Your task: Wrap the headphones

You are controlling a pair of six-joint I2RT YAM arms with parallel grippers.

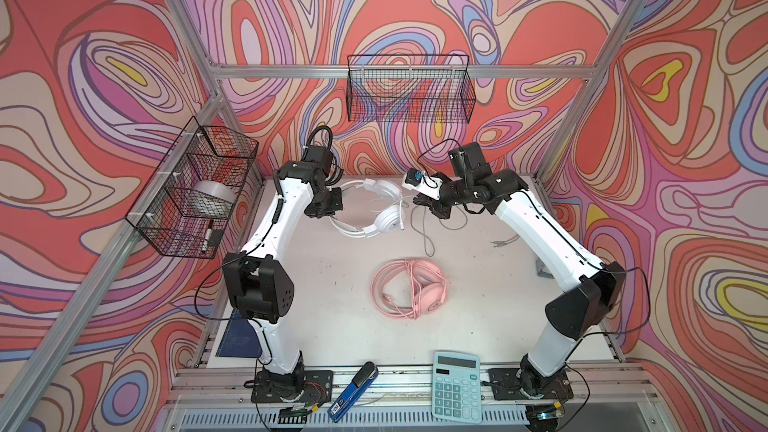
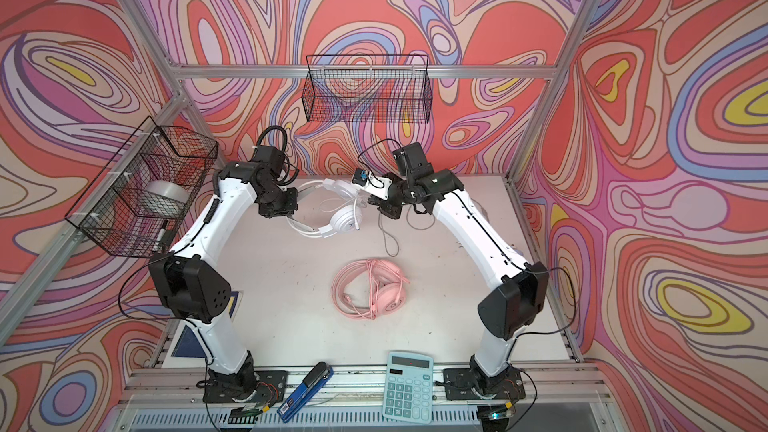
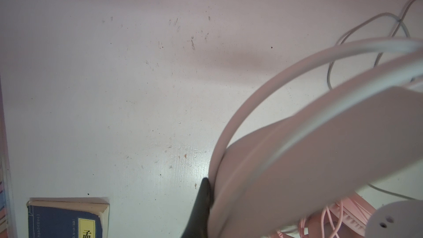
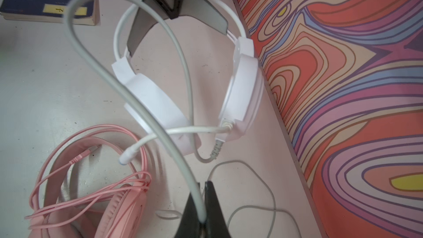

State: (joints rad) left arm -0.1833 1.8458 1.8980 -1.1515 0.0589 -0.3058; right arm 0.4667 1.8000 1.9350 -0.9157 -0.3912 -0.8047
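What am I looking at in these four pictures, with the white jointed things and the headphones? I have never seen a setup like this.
These are two robot arms bolted to the front of a table: the left arm and the right arm. Each ends in a two-fingered hand. Two pictures look down on the whole scene from above, almost identically; the other two come from small cameras on the arms' wrists. On the table lie pink headphones, their cord looped around them; farther back are white headphones. A calculator and a stapler sit at the front edge, a book near the left arm. The left hand is shut on the white headphones' headband; the right hand pinches their grey cord, holding it up off the table.
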